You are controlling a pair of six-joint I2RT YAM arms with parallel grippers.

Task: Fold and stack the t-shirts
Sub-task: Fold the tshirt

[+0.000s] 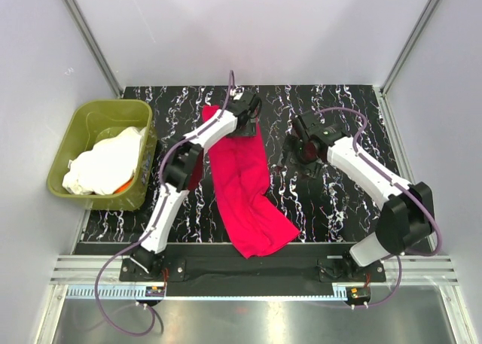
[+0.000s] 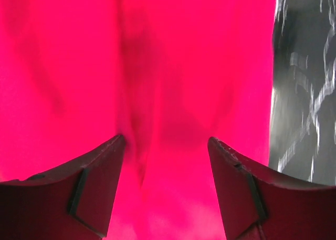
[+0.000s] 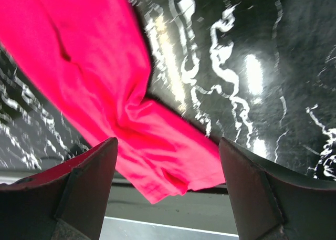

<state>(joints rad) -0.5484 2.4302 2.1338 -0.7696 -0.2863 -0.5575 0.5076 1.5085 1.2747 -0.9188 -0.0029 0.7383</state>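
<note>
Red shirt (image 1: 245, 190) fold: we're lining up a grab at its far end.
Shirt lies as a long strip down centre frame on worktop (image 1: 331, 208); white shirts (image 1: 105, 167) sit in tub (image 1: 75, 126), left of frame. L fingers (image 2: 89, 187) part open over cloth at strip's top end, gripping nothing. R fingers (image 3: 84, 182) wide open, empty, above bare worktop right of strip. Next, we reckon: pinch top edge, R takes other corner.
</note>
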